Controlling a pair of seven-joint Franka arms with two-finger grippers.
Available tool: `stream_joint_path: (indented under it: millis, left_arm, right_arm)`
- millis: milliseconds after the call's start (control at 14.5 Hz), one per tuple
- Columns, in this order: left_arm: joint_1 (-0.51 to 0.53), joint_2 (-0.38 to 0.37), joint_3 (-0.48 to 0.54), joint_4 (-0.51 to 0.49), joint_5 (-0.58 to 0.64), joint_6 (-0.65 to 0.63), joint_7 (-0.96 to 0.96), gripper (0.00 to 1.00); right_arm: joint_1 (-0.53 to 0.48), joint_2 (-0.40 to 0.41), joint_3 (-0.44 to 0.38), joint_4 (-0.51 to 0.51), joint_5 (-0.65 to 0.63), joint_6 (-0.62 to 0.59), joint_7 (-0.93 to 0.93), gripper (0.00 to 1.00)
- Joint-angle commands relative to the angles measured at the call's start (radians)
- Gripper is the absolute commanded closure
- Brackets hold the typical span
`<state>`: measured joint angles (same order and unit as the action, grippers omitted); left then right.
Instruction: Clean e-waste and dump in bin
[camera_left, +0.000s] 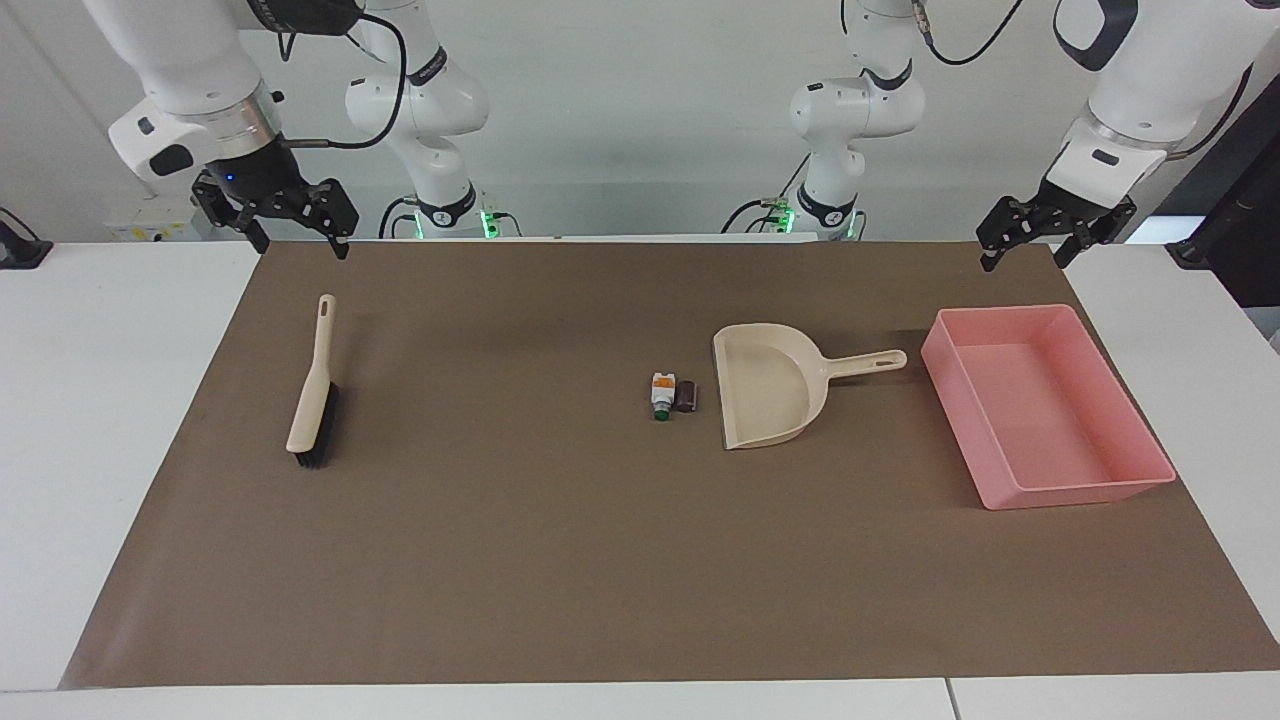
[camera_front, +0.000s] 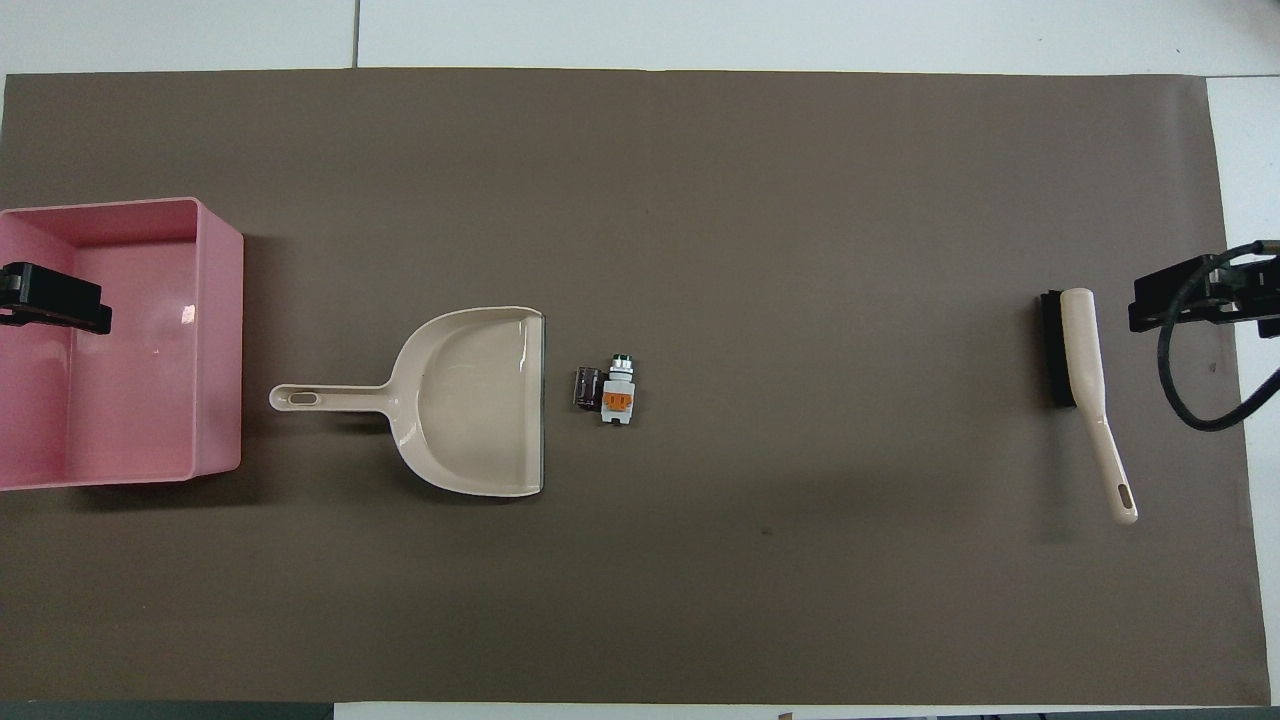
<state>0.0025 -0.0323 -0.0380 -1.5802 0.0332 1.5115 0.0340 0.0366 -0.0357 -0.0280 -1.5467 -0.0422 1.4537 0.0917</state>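
E-waste (camera_left: 673, 394) lies beside the dustpan (camera_left: 768, 385), bin (camera_left: 1050, 480) near; brush (camera_left: 314, 385) well apart; left gripper (camera_left: 1035, 252) and right gripper (camera_left: 296, 242) fingers wide, empty

Brown mat (camera_left: 560, 560): wide bare stretch between brush (camera_left: 312, 385) and e-waste (camera_left: 673, 393), open to passage. E-waste: two pieces touching, just beside dustpan (camera_left: 765, 385) mouth; narrow gap only. Dustpan handle points at bin (camera_left: 1045, 405), small gap between. Mat strip farther from robots than all items: unobstructed.
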Motion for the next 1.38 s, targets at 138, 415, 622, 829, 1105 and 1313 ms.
stream_joint_path:
  millis: [138, 415, 622, 829, 1105, 1313]
  left_arm:
    - [-0.010, -0.032, 0.015, -0.038, -0.013, 0.009, 0.003, 0.01]
    - [-0.009, -0.034, 0.015, -0.038, -0.013, 0.009, 0.003, 0.01]
    - [-0.012, -0.032, 0.013, -0.037, -0.013, 0.019, 0.003, 0.01]
    - [-0.016, -0.031, 0.013, -0.035, -0.015, 0.019, 0.009, 0.01]
    - [-0.010, -0.034, 0.015, -0.043, -0.064, 0.032, 0.029, 0.01]
    - [-0.012, -0.034, 0.015, -0.046, -0.062, 0.029, 0.070, 0.01]
  right_arm:
    - [-0.004, 0.007, 0.004, 0.013, 0.001, -0.012, -0.020, 0.01]
    - [-0.004, 0.002, 0.002, 0.003, 0.001, -0.010, -0.014, 0.01]
    - [-0.001, -0.022, 0.004, -0.053, 0.001, 0.017, -0.012, 0.01]
    - [-0.006, -0.044, 0.002, -0.111, 0.016, 0.068, -0.017, 0.01]
    - [-0.018, -0.150, -0.004, -0.414, 0.021, 0.282, -0.030, 0.01]
    - [-0.101, -0.148, -0.013, -0.573, 0.021, 0.397, -0.194, 0.01]
